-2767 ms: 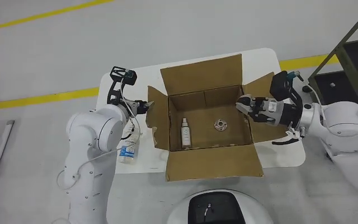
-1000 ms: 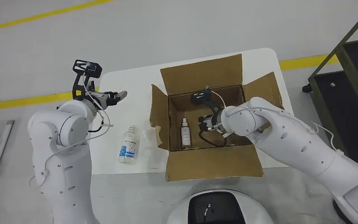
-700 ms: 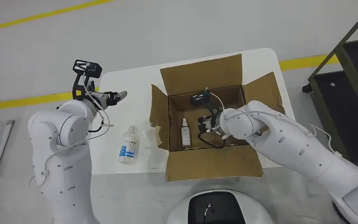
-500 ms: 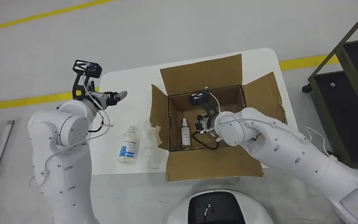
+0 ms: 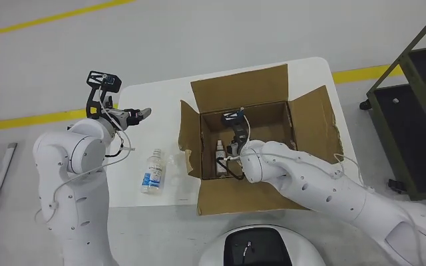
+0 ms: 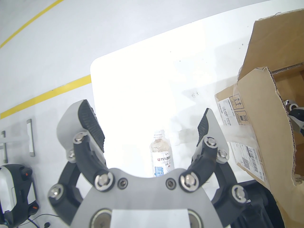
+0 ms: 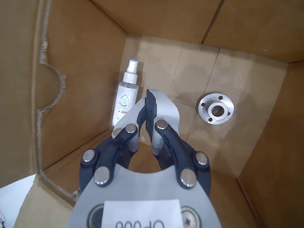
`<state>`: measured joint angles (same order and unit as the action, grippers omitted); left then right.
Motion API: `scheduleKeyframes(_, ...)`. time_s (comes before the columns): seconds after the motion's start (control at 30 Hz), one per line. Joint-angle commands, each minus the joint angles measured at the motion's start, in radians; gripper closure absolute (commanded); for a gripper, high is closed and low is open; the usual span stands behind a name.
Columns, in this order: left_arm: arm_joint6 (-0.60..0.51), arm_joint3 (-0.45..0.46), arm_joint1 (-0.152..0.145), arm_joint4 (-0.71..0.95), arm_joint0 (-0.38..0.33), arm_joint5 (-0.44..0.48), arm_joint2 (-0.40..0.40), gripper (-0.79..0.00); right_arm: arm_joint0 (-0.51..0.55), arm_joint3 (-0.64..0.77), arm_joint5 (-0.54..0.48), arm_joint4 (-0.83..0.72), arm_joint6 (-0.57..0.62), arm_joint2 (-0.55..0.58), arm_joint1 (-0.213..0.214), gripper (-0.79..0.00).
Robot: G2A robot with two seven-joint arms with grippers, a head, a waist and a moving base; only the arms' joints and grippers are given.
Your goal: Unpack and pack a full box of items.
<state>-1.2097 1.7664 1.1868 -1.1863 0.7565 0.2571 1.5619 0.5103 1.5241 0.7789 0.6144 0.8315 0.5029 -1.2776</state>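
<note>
Right end effector (image 7: 147,103): you have it down inside the box (image 5: 239,86), its pads pressed together with nothing between them.
Spray bottle (image 7: 127,96): it lies flat on the box floor along the side wall, just beside your closed tips. One finger hides its lower end from you. You cannot tell from the wrist view whether finger and bottle touch.
Metal flange (image 7: 215,111): it sits on the box floor on the far side of the end effector from the spray bottle, apart from both.
Left end effector (image 6: 145,107): yours is spread wide and holds nothing, above the desk (image 5: 160,100) outside the box.
Clear bottle (image 6: 161,154): it lies on its side on the desk near the box's outer wall. In your left wrist view it shows between the open fingers, lower down and not touching them.
</note>
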Motion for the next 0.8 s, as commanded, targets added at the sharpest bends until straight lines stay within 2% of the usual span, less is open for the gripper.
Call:
scheduleKeyframes(0.0,0.000,0.000,0.000,0.000,0.000,0.000,0.000,-0.785,-0.002,-0.026,-0.018,-0.009,-0.002,-0.002,-0.010,-0.332)
scheduleKeyframes(0.07,0.000,0.000,0.000,0.000,0.000,0.000,0.000,-0.785,-0.005,-0.036,-0.038,-0.016,0.001,-0.004,-0.015,-0.785)
scheduleKeyframes(0.53,0.000,0.000,0.000,0.000,0.000,0.000,0.000,-0.785,-0.005,-0.036,-0.038,-0.016,0.001,-0.004,-0.015,-0.785)
scheduleKeyframes(0.77,0.000,0.000,0.000,0.000,0.000,0.000,0.000,-0.785,0.048,-0.082,-0.071,-0.075,-0.084,0.045,-0.028,-0.785)
